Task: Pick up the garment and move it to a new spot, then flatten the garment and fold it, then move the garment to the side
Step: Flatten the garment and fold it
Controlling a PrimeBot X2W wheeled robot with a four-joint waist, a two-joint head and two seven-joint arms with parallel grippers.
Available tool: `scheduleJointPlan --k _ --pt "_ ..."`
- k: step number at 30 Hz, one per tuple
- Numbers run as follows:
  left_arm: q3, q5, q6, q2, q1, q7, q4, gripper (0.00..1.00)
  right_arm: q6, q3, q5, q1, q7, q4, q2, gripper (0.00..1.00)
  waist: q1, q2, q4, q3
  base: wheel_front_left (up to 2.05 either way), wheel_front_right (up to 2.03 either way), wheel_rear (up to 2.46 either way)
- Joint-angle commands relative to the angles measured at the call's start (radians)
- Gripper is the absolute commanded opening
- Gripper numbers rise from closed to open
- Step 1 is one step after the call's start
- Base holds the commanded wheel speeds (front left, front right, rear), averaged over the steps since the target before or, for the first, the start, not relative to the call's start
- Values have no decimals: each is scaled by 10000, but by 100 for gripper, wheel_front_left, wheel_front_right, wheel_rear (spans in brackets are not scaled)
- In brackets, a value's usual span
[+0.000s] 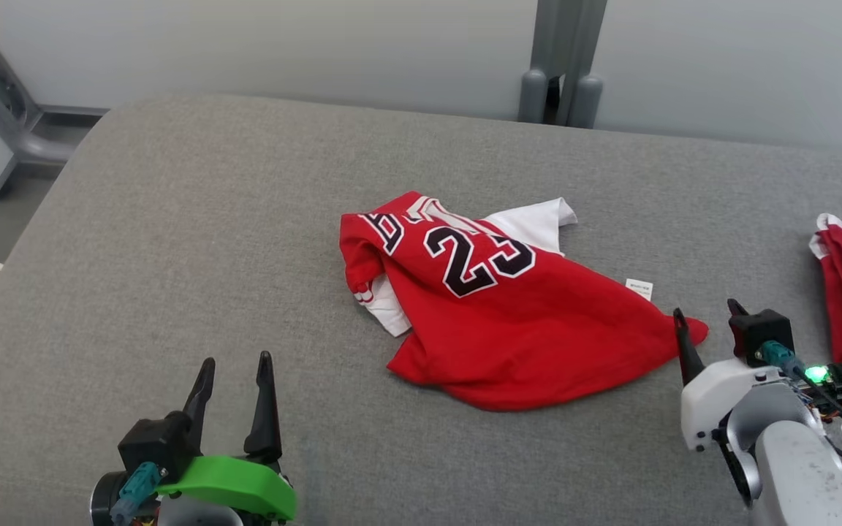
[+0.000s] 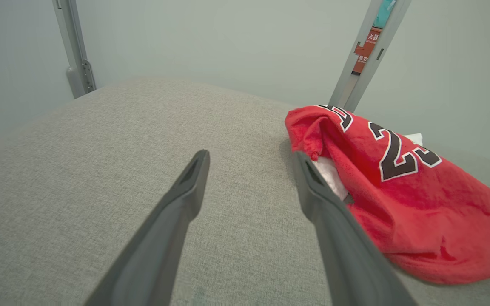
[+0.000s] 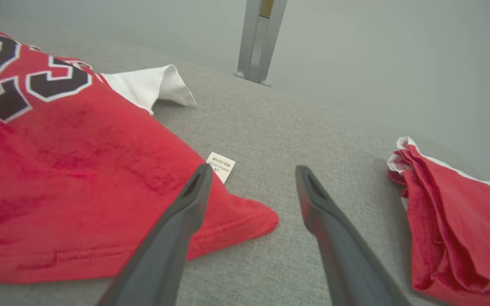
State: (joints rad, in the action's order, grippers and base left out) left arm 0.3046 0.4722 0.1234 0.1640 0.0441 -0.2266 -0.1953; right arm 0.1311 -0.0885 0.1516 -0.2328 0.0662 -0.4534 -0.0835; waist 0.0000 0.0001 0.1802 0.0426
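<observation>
The red garment (image 1: 509, 321) lies crumpled in the middle of the table (image 1: 172, 219). The left gripper (image 1: 237, 359) and right gripper (image 1: 706, 308) stand wide and empty by its near edge.

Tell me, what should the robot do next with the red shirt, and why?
Probably the right gripper should dip to the red jersey's pointed corner and close on it. Both it and the left gripper are open and empty, the jersey lies crumpled on the grey surface, and that corner is nearest the right gripper.
</observation>
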Motion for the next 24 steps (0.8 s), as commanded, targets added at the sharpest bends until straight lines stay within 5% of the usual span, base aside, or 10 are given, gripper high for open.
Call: scheduleJointPlan --k 1,12,13,15,24 --pt "3 -134 -5 -36 218 -76 -38 100 -8 -43 131 -264 -154 -355 -189 100 0 -1 589 581 0 0 0" --pt "-52 -147 -87 -224 488 -291 -364 100 -9 1295 -829 -1489 -1256 -2771 -1055 99 0 -1 871 1034 0 0 0" --pt "-59 -151 -104 -239 519 -309 -402 100 -9 1495 -975 -1552 -1348 -2925 -1101 49 0 -1 855 1041 0 0 0" --pt "-57 -162 -149 -266 557 -302 -471 100 -9 1798 -1223 -1659 -1404 -3108 -1215 0 0 -1 828 1055 0 0 0" --pt "-62 -211 -252 -376 760 -376 -588 100 -12 2494 -1855 -2964 -978 -2741 -2031 0 0 -1 753 1241 0 0 0"
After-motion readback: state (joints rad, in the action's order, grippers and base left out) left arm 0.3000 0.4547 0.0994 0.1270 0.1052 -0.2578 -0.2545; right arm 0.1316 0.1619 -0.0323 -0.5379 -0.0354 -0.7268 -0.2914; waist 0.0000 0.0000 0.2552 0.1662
